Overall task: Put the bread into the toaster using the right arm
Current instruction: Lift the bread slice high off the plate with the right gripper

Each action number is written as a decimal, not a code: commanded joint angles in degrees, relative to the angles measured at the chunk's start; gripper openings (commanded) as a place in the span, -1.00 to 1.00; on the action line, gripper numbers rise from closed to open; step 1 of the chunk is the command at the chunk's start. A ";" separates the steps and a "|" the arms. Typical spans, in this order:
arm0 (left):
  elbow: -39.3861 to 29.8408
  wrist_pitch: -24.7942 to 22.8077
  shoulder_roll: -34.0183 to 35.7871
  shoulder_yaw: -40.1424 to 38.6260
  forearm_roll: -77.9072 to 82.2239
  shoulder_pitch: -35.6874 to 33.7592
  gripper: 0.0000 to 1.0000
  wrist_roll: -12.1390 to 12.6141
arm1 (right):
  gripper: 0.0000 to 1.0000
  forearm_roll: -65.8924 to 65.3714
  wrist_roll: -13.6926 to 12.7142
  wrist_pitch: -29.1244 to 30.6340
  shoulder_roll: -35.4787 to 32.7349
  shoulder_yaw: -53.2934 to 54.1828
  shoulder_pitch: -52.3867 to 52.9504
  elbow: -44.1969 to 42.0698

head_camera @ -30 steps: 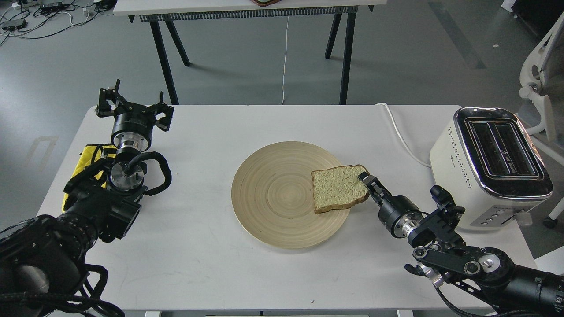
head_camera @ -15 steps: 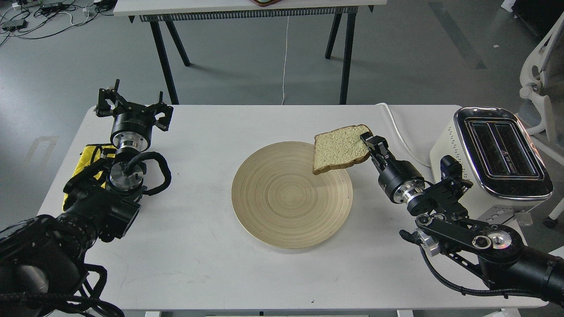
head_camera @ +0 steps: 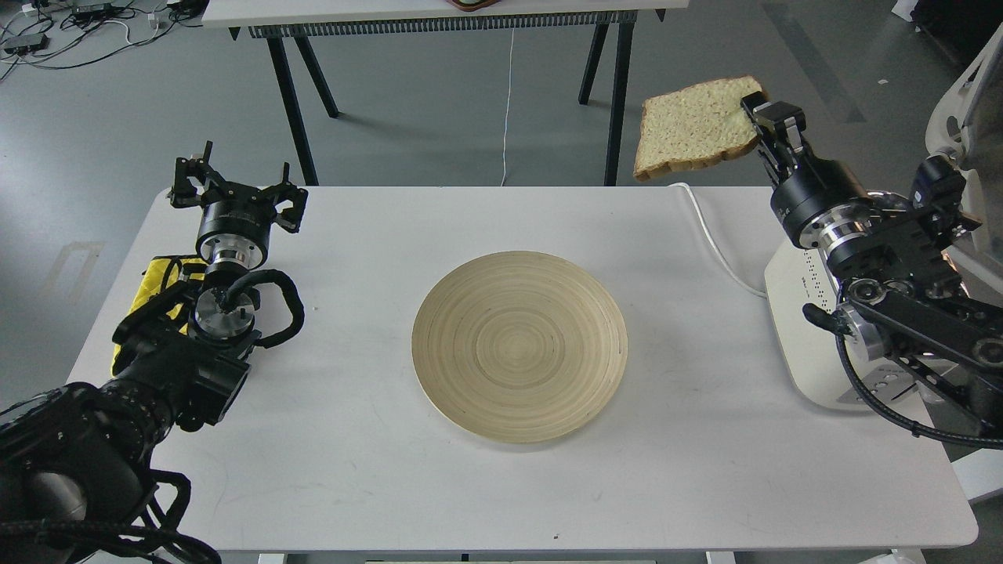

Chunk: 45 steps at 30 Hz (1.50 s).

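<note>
My right gripper (head_camera: 758, 117) is shut on the right edge of the bread (head_camera: 693, 125), a pale speckled slice with a brown crust. It holds the slice high in the air, lying nearly flat, above the table's back right part. The toaster (head_camera: 799, 329) stands at the table's right edge; my right arm hides its chrome top and slots, and only its cream side with vent holes shows. My left gripper (head_camera: 235, 186) is open and empty at the table's back left.
A round wooden plate (head_camera: 519, 345) lies bare in the middle of the white table (head_camera: 392, 486). The toaster's white cord (head_camera: 717, 247) runs across the back right. A yellow cloth (head_camera: 157, 282) lies under my left arm. A white chair (head_camera: 968, 102) stands at the right.
My right gripper has lifted the bread off the plate and carried it up and to the right, over toward the toaster. My left arm has not moved.
</note>
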 commanded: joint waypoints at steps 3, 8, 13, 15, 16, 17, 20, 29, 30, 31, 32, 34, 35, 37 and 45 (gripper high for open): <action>0.00 0.00 -0.01 0.00 0.00 0.00 1.00 0.00 | -1.00 0.08 -0.05 0.00 -8.16 4.38 -0.49 1.82; 0.00 0.00 -0.01 0.00 0.00 0.00 1.00 0.00 | -1.00 0.87 -0.14 0.00 -10.36 5.09 -0.76 1.82; 0.00 0.00 -0.01 0.00 0.00 0.00 1.00 0.00 | -1.00 1.84 0.22 0.00 -11.41 5.00 -1.19 1.91; 0.00 0.00 -0.01 0.00 0.00 0.00 1.00 0.00 | -1.00 1.84 0.30 0.00 -12.20 5.00 -1.19 1.91; 0.00 0.00 -0.01 0.00 0.00 0.00 1.00 0.00 | -1.00 1.84 0.30 0.00 -12.73 4.91 -1.19 1.91; 0.00 0.00 -0.01 0.00 0.00 0.00 1.00 0.00 | -1.00 1.84 0.39 0.00 -13.17 4.83 -1.19 1.91; 0.00 0.00 -0.01 -0.08 0.00 0.00 1.00 0.00 | -1.00 1.84 0.65 0.00 -15.36 4.91 -1.11 1.91; 0.00 0.00 -0.01 0.00 0.00 0.00 1.00 0.00 | -1.00 1.67 2.06 1.45 -20.73 3.60 -1.19 1.65; 0.00 0.00 -0.01 0.00 0.00 0.00 1.00 0.00 | -1.00 1.67 2.32 1.71 -21.34 3.07 -1.19 1.56; 0.00 0.00 -0.01 0.00 0.00 0.00 1.00 0.00 | -1.00 1.67 2.59 1.98 -21.96 2.55 -1.19 1.56; 0.00 0.00 -0.01 0.00 0.00 0.00 1.00 0.00 | -1.00 1.67 2.85 2.42 -22.49 2.10 -1.19 1.56; 0.00 0.00 -0.01 0.00 0.00 0.09 1.00 0.00 | -1.00 1.67 3.12 3.29 -23.63 1.66 -1.19 1.56; 0.00 0.00 -0.01 0.00 0.00 0.00 1.00 0.00 | -1.00 1.67 3.20 3.91 -24.24 1.57 -1.19 1.56; 0.00 0.00 -0.01 0.00 0.00 0.00 1.00 0.00 | -1.00 1.49 3.47 5.22 -25.56 1.49 -1.19 1.65; 0.00 0.00 -0.01 0.00 0.00 0.09 1.00 0.00 | -1.00 -0.35 3.99 13.40 -32.07 -2.11 -1.11 1.74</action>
